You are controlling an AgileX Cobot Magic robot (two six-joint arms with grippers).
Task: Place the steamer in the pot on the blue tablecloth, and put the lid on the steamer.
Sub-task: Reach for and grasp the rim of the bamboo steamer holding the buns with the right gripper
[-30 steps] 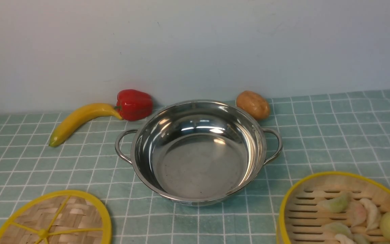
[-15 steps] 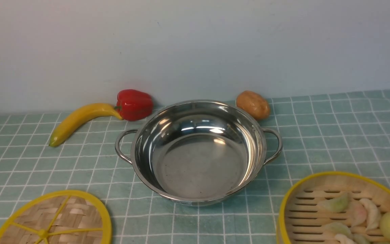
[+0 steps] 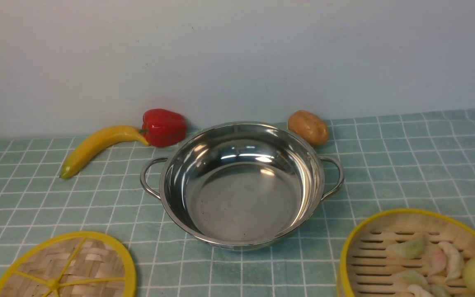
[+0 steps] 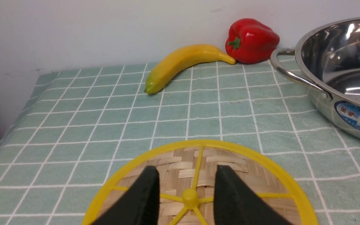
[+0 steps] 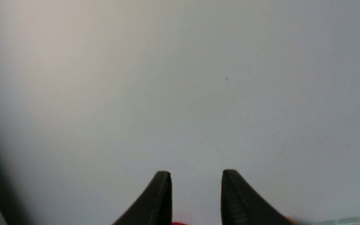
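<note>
The shiny steel pot (image 3: 241,185) stands empty in the middle of the blue tablecloth (image 3: 406,165). At the front right sits the bamboo steamer (image 3: 390,227), with dumplings and a pale round bun on its slatted floor. The woven lid (image 3: 93,258) lies flat at the front left. In the left wrist view my left gripper (image 4: 186,175) is open above the lid (image 4: 230,165), its black fingers either side of the yellow hub, the pot (image 4: 333,56) off to one side. My right gripper (image 5: 195,176) is open and empty, facing the pale wall. Neither gripper shows in the front view.
A yellow banana (image 3: 97,146) and a red bell pepper (image 3: 163,127) lie at the back left against the wall, and a brown potato (image 3: 308,127) sits just behind the pot's right side. The tablecloth's left edge (image 4: 20,109) drops off beside the wall.
</note>
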